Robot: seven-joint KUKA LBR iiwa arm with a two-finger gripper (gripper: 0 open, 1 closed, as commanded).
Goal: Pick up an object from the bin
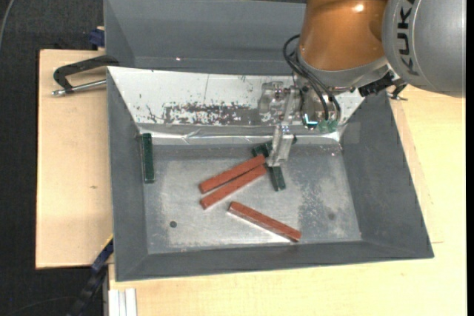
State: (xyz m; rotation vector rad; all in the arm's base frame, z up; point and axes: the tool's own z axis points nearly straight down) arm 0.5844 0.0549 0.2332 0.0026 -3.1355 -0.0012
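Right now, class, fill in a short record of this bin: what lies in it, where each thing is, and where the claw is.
bin: grey metal, sloped walls
claw: low over the floor's middle, at the red pair's upper right ends
red pair: two sticks side by side, slanted, mid-floor
third red stick: apart from the pair, nearer the front
left green stick: along the left wall
middle green stick: just below the claw
held: cannot tell

Two sticks [233, 175] side by side mid-floor in the bin [385, 181], third stick [264, 222] before them, strip [148, 158] far left.
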